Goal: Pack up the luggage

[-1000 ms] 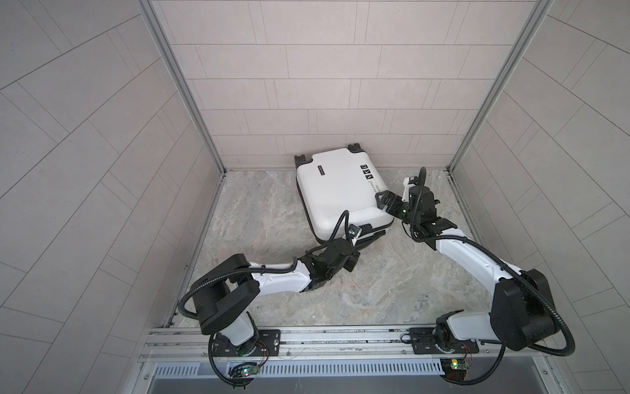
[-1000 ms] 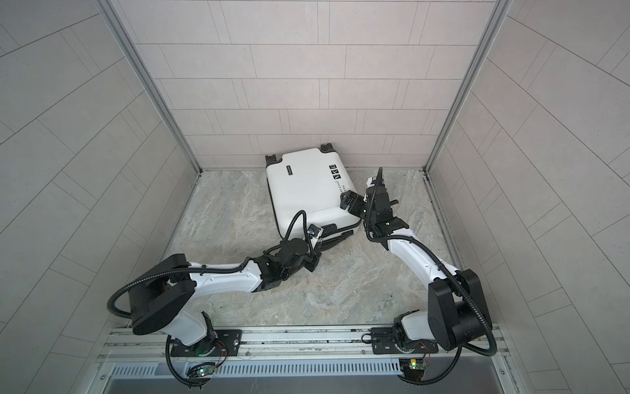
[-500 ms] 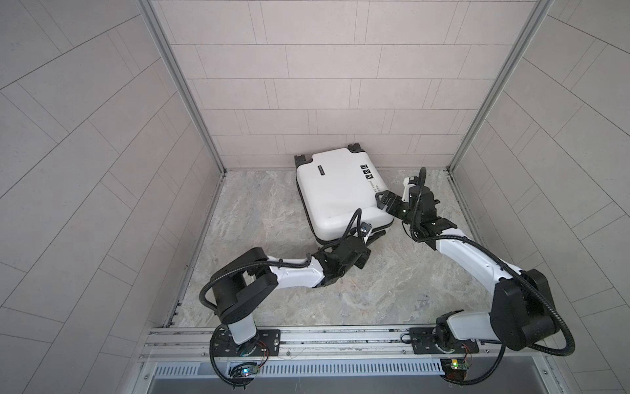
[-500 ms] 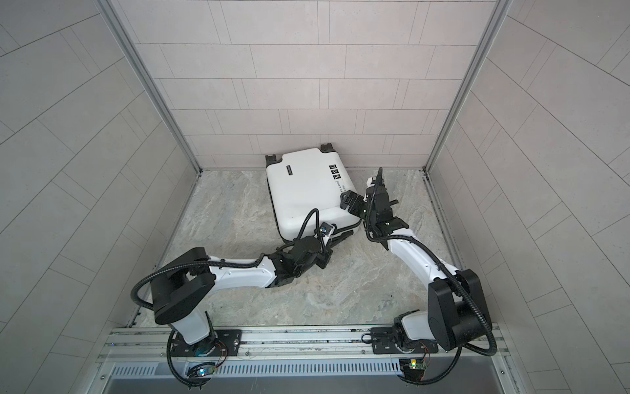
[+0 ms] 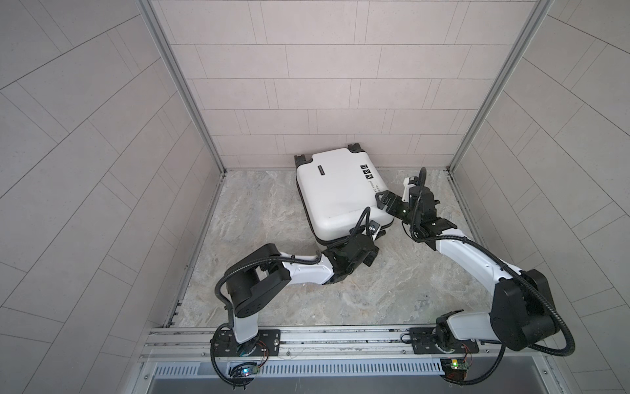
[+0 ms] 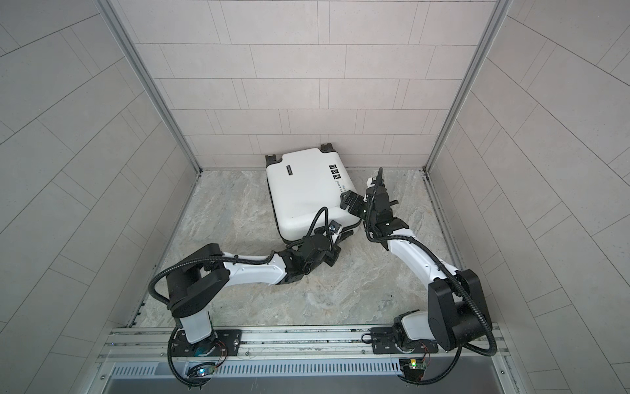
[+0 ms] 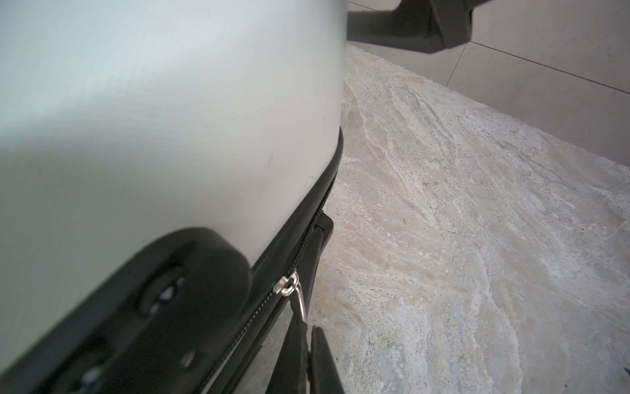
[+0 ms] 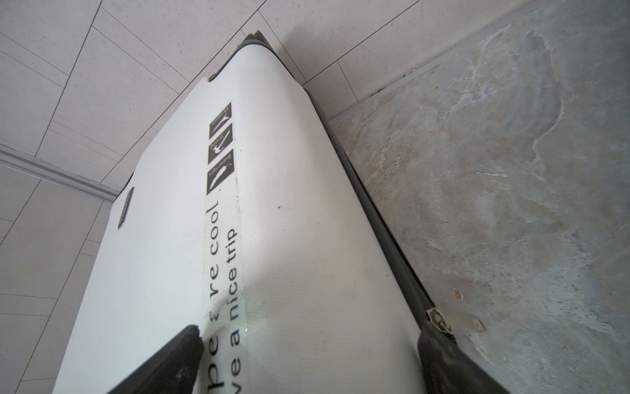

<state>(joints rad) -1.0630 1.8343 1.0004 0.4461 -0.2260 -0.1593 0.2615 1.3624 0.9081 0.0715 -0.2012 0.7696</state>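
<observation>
The luggage [image 5: 337,191] [image 6: 306,191] lies flat on the table [image 5: 272,300], white shell up, its far end close to the back wall [image 5: 324,102] and its body turned at a slant in both top views. The two shells lie shut on one another, so its inside is hidden.

The left end effector [image 5: 371,236] [image 6: 341,235] is low at the near corner of the luggage. In the left wrist view its fingers [image 7: 324,354] are clenched on the metal zip pull [image 7: 300,303], which hangs from the slider [image 7: 285,286] on the black zip band running between the shells.

The right end effector [image 5: 383,201] [image 6: 349,201] sits at the right-hand side of the luggage, near that same near end, its jaws spread wide and released. In the right wrist view one finger [image 8: 167,358] lies over the top of the shell, covering part of the black lettering [image 8: 221,256]; the other finger shows below the shell's edge, beside the zip band. Whether either presses on the shell I cannot tell. Just by that lower finger a second zip pull [image 8: 465,322] lies out on the table. Three black stickers [image 8: 220,150] sit in a row beyond the lettering, toward the far end of the shell
</observation>
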